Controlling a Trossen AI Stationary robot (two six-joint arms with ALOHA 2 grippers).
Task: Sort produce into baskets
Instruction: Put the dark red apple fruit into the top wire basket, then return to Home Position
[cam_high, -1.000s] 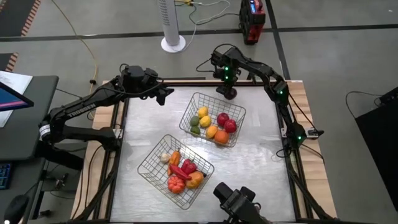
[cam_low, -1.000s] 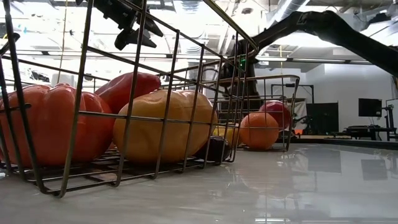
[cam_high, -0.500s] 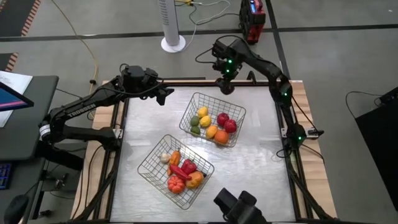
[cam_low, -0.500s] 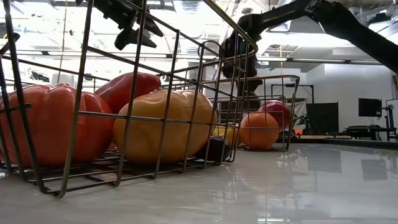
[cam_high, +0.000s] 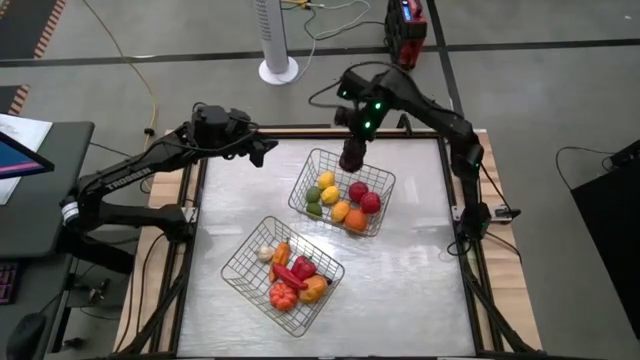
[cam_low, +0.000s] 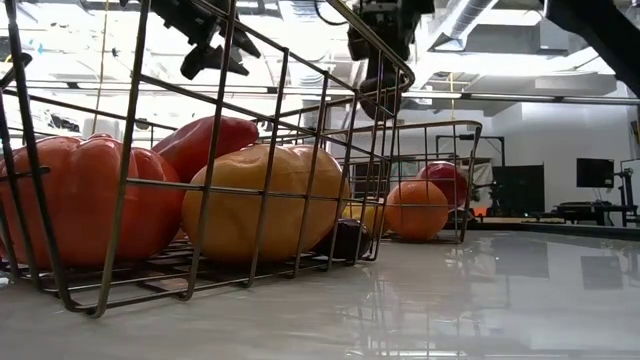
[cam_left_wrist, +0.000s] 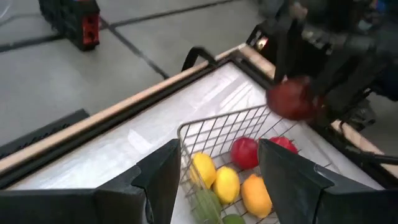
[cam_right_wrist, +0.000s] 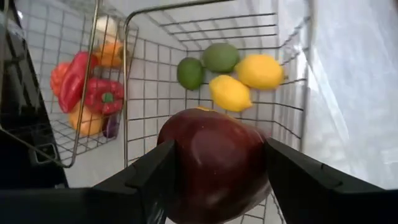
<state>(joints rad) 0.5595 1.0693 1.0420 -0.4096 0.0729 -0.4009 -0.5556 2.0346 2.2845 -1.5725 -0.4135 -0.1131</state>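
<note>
My right gripper (cam_high: 352, 158) is shut on a dark red fruit (cam_right_wrist: 214, 165), high over the far edge of the far wire basket (cam_high: 300, 187). That basket holds yellow, green, red and orange fruits (cam_high: 342, 198). The near basket (cam_high: 238, 255) holds red, orange and white vegetables (cam_high: 292, 272). My left gripper (cam_high: 262, 150) hovers open and empty above the table's far left; its fingers (cam_left_wrist: 155, 180) show in the left wrist view. The same fruit also shows in the left wrist view (cam_left_wrist: 291, 99). My right gripper pinches the dark red fruit by its two opposite sides (cam_right_wrist: 169, 163) between its two fingers (cam_right_wrist: 140, 186). The fingers come from above, pointing down. The fruit is lifted clear, above the basket's mesh and the fruits in it.
Bare table lies to the right of both baskets (cam_high: 420, 250) and along the near edge. A white fan base (cam_high: 279, 70) and a red and black box (cam_high: 405, 35) stand on the floor beyond the far edge. A monitor (cam_high: 15, 160) sits at the left.
My right gripper has risen from the table's far edge with the dark red fruit, lifting it clear, and has gone toward the near edge, over the far basket's far rim.
</note>
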